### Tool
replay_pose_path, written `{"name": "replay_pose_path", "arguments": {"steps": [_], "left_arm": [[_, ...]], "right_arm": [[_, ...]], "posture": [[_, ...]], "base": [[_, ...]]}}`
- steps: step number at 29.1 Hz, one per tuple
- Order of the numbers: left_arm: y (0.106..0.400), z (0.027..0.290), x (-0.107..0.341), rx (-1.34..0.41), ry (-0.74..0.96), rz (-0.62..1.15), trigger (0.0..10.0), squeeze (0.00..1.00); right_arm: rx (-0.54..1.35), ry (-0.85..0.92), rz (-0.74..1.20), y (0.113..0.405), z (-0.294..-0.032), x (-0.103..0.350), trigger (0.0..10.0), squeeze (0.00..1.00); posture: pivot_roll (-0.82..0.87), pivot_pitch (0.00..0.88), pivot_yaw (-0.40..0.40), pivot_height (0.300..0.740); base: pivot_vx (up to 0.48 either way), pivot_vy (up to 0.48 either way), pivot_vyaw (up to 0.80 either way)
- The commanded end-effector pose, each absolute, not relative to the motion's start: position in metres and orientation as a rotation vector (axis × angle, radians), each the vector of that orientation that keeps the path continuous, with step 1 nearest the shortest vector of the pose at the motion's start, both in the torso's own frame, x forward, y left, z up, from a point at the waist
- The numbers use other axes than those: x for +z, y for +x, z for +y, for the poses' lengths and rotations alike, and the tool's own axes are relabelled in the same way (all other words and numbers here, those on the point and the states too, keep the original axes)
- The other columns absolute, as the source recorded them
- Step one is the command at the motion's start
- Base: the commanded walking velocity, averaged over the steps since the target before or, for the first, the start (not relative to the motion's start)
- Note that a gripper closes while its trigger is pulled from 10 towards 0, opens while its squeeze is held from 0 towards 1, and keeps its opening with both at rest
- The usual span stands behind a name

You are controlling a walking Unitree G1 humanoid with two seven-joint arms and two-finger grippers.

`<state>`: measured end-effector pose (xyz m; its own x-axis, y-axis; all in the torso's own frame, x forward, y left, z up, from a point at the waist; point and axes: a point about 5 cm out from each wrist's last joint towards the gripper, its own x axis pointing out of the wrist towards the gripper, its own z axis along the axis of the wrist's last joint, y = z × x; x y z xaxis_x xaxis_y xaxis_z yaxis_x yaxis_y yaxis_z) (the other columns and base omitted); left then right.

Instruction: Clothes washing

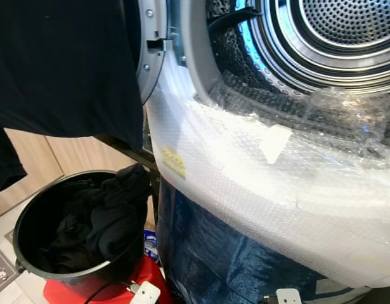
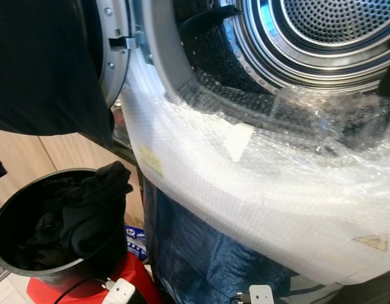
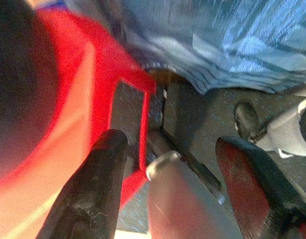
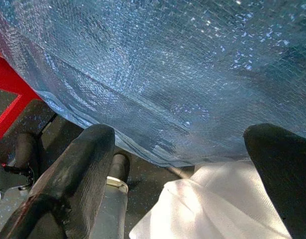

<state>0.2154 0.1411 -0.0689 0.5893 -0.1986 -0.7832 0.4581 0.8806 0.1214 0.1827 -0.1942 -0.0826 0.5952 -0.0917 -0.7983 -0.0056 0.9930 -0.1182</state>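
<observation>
Both pincers [image 3: 167,184] [image 4: 180,174] spread, empty, low by floor; dark clothes [image 1: 96,218] up in bucket [image 1: 30,215].

Drum mouth [image 1: 347,25] open above right gripper; bubble wrap [image 1: 277,183] drapes between; red stool [image 3: 93,99] just beside.

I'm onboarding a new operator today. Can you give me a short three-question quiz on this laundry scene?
1. True or false: the black bucket holds dark clothes.
2. What covers the washer's front below the drum opening? A) bubble wrap B) towel C) cardboard
3. What colour is the stand under the bucket?

Key: 1 true; 2 A, bubble wrap; 3 red.
</observation>
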Motion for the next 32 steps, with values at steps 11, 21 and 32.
{"name": "replay_pose_path", "arguments": {"steps": [11, 21, 32], "left_arm": [[0.26, 0.096, -0.022, -0.675, 0.309, 0.486, 10.0, 0.0], [0.255, 0.09, -0.004, -0.739, 0.307, 0.317, 10.0, 0.0], [0.243, 0.091, 0.067, -0.705, 0.317, 0.058, 10.0, 0.0]], "right_arm": [[-0.034, -0.131, 0.953, 0.174, -0.19, -0.087, 10.0, 0.0], [-0.032, -0.13, 0.955, 0.171, -0.185, -0.089, 10.0, 0.0], [-0.035, -0.129, 0.976, 0.162, -0.184, -0.093, 10.0, 0.0]], "posture": [[0.05, 0.088, -0.025, 0.74], [0.05, 0.099, 0.024, 0.74], [0.07, 0.119, 0.051, 0.74]], "base": [[0.0, 0.0, 0.0], [0.0, 0.0, 0.0], [0.0, 0.0, 0.0]]}}
